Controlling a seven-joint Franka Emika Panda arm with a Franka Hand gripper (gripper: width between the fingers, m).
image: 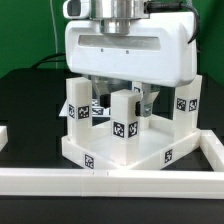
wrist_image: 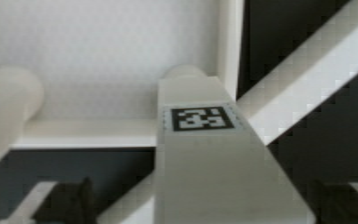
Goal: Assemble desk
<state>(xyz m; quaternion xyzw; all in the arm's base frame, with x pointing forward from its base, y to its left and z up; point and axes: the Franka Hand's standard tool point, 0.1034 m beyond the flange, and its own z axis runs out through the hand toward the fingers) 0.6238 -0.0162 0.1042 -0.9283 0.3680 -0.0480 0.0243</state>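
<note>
Here | tool [image: 122, 92] jaws apart | desk [image: 125, 150] directly below, leg [wrist_image: 208, 150] between fingers

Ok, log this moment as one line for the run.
tool: open, straddling upright leg | desk top: on table, four legs seen standing in it | held: nothing

Upright legs [image: 124, 117] crowd the desk top [image: 120, 158]; border rail [image: 150, 182] blocks its front.
</note>
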